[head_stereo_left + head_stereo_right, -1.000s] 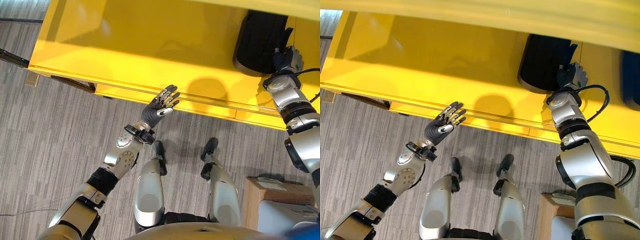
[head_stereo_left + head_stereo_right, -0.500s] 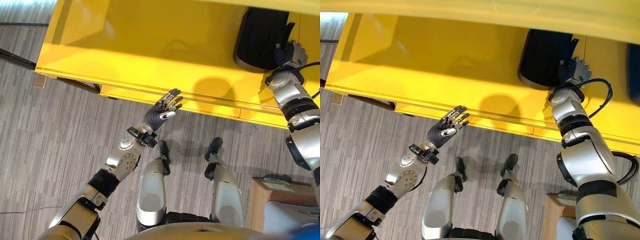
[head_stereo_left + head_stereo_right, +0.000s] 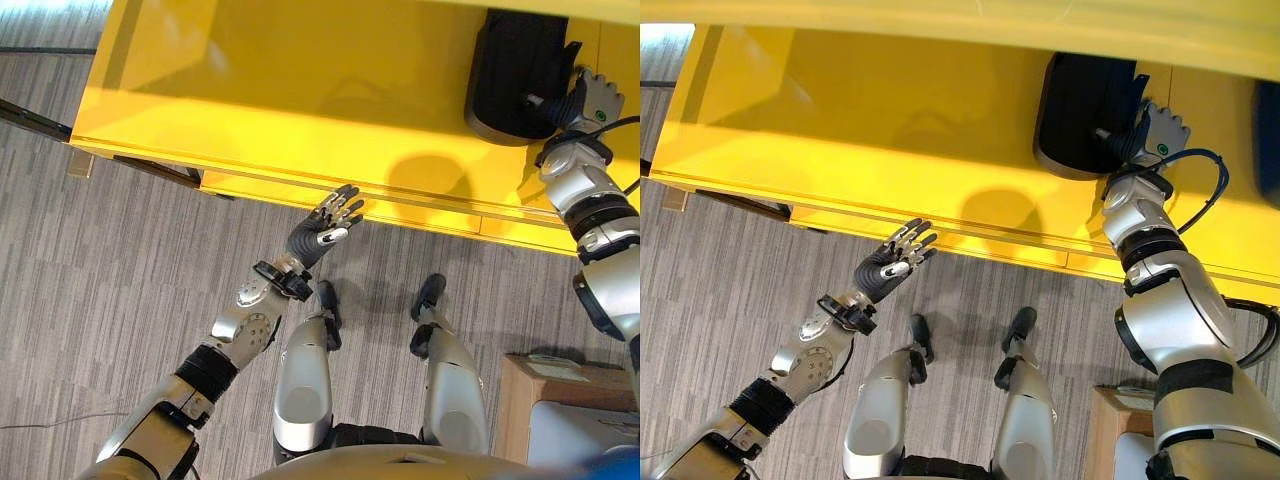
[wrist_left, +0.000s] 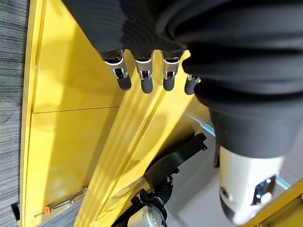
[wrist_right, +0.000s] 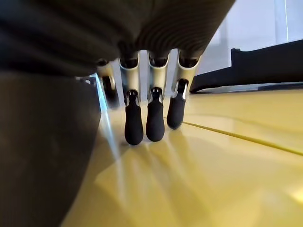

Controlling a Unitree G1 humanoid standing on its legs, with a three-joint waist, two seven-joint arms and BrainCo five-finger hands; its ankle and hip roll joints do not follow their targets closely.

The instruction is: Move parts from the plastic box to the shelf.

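Both hands open: left hand (image 3: 322,224) below yellow shelf (image 3: 300,90), right hand (image 3: 585,100) beside black part (image 3: 515,70).

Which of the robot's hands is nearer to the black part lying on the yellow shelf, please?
Right. The right hand is beside the black part, while the left hand hovers open at the yellow shelf's front edge.

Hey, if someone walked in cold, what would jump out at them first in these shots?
The big glossy yellow shelf spans the far side of the scene. A black curved plastic part lies on it at the right, with the right hand beside it. The open left hand hovers at the shelf's front edge.
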